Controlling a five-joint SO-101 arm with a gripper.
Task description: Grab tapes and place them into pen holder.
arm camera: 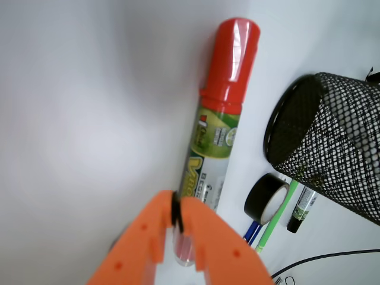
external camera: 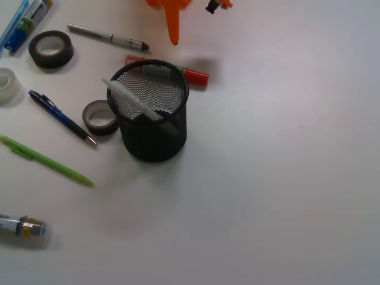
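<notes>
Orange claw [arm camera: 176, 215] seen in wrist view with tips pressed together, nothing pinched between them; only one orange tip [external camera: 173, 32] visible at top edge of front view, hanging above the table [external camera: 285, 178].

Directly ahead of the claw tips, lying flat on the table: red-capped marker [arm camera: 218, 127], barrel passing under the tips, cap pointing away.

To the right of the claw in wrist view: black mesh pen holder [arm camera: 338, 145], upright per front view, well apart from the tips; holds a whitish pen [external camera: 132, 100] leaning across the opening.

Grey-brown tape roll [external camera: 101, 117] flat on the table, touching or just beside the holder's wall on the left side in front view; appears in wrist view as a dark ring [arm camera: 267, 197] next to the holder.

Dark tape roll [external camera: 51, 48] further out, well apart from the claw and from the holder; translucent tape roll [external camera: 7, 86] at the frame edge, partly cut off.

Scattered near the tapes: silver pen [external camera: 108, 37]; blue pen [external camera: 62, 117]; green pen [external camera: 46, 161].
</notes>
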